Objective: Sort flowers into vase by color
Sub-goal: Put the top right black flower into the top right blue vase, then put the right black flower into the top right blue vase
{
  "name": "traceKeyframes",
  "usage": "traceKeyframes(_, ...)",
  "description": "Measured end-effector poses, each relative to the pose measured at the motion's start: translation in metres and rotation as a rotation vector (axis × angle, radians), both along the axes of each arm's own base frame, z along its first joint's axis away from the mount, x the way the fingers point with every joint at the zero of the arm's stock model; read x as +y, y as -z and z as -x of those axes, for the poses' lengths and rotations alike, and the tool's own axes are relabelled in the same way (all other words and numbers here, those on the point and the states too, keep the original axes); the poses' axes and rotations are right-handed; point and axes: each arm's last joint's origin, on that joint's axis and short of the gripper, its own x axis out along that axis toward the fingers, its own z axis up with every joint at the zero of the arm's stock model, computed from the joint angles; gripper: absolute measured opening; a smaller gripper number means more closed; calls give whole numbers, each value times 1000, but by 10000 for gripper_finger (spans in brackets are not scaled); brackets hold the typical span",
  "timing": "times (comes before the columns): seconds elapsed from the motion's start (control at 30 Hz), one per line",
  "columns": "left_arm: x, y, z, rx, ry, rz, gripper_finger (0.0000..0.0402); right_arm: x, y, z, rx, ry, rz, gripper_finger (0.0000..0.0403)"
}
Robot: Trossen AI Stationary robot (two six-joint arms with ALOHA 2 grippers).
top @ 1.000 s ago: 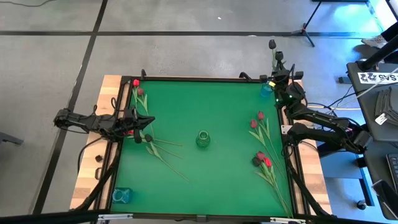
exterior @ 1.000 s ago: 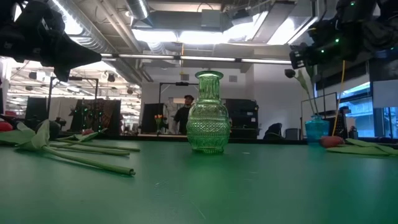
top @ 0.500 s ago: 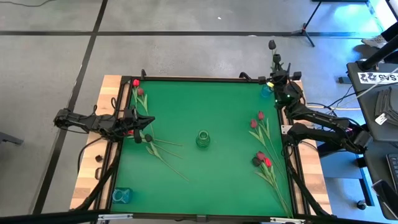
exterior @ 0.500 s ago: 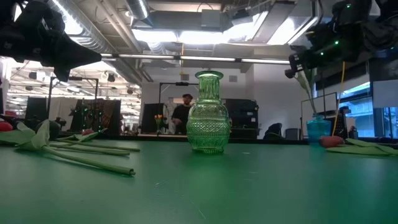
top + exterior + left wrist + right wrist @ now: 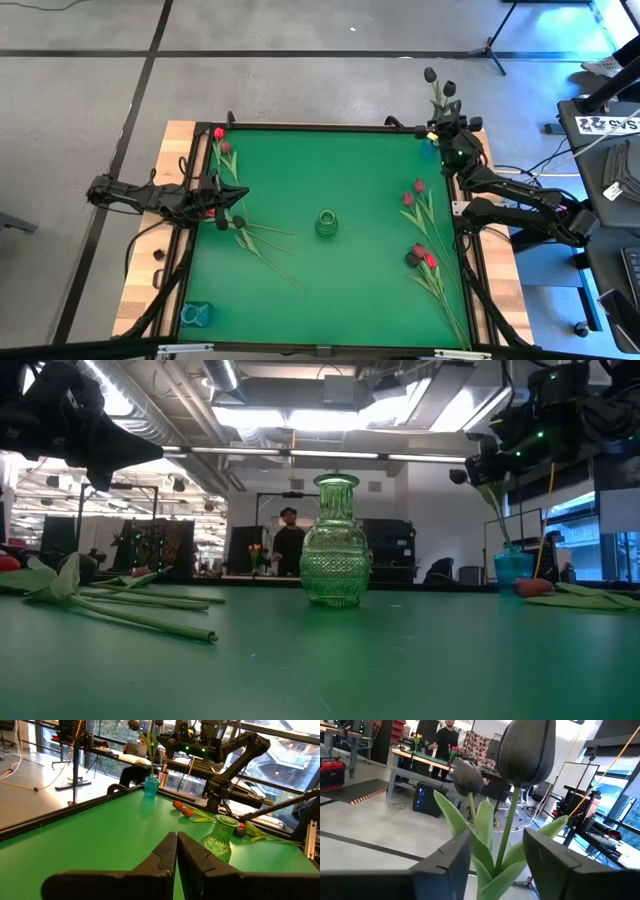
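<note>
Hovering at far right bench (image 5: 330, 180) corner, right gripper (image 5: 447, 135) above blue vase (image 5: 509, 568) holding black flowers (image 5: 438, 83). Left gripper (image 5: 176, 851): jaws pressed together. Right wrist: jaws spread, stems between.

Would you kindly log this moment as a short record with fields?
Right gripper: open, at the blue vase in the table's far right corner
Black tulips: two, stems between its fingers, standing in that vase
Left gripper: shut, at the table's left edge
Green vase: centre, empty
Loose tulips: lying left and right
</note>
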Motion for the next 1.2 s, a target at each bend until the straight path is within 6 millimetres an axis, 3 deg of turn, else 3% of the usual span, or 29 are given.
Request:
traceKeyframes(0.53, 0, 0, 0, 0, 0, 0, 11, 3, -1, -4, 23, 24, -243, 198)
traceKeyframes(0.93, 0, 0, 0, 0, 0, 0, 11, 23, -37, 12, -123, -129, -414, 198)
traceKeyframes(1.2, 0, 0, 0, 0, 0, 0, 11, 31, -52, 18, -88, -172, -552, 198)
